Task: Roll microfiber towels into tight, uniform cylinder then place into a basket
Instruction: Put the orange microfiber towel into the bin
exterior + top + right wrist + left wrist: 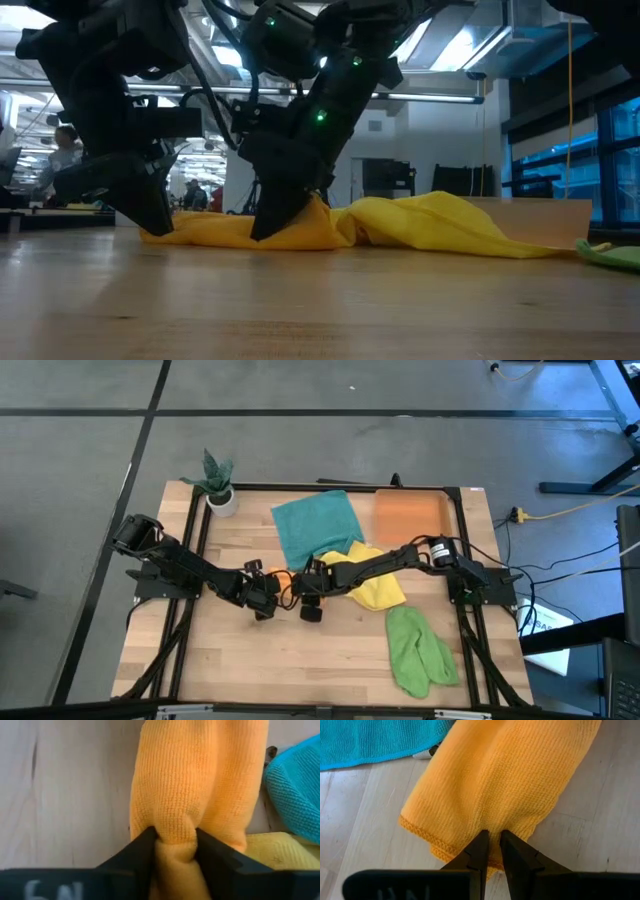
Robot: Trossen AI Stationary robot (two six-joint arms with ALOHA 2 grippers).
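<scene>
The orange towel (500,775) lies bunched into a long strip on the table's middle, between my two grippers. My left gripper (491,846) is shut on its hemmed end. My right gripper (175,842) is closing on a bunched fold of it. In the high view the left gripper (262,603) and the right gripper (312,605) stand close together. The teal towel (318,525) lies flat behind them. Crumpled to the right lies the yellow towel (375,582), and the green towel (418,650) is at the near right. The orange basket (410,515) stands at the far right. My left gripper pinches the orange towel's stitched hem edge (487,831) between its two fingers, slanting down from the table's left. The cloth lies on the table beyond the fingers. My right gripper is closing on a thick gathered fold (175,827) of the orange towel between its two fingers, slanting down from the right. The cloth bulges out between the fingers, several layers thick, and the rest rests on the table.
A white pot with a green plant (218,488) stands at the far left corner. A black frame rail (330,487) borders the wooden table (300,660), which shows bare wood along the near side and at the left.
</scene>
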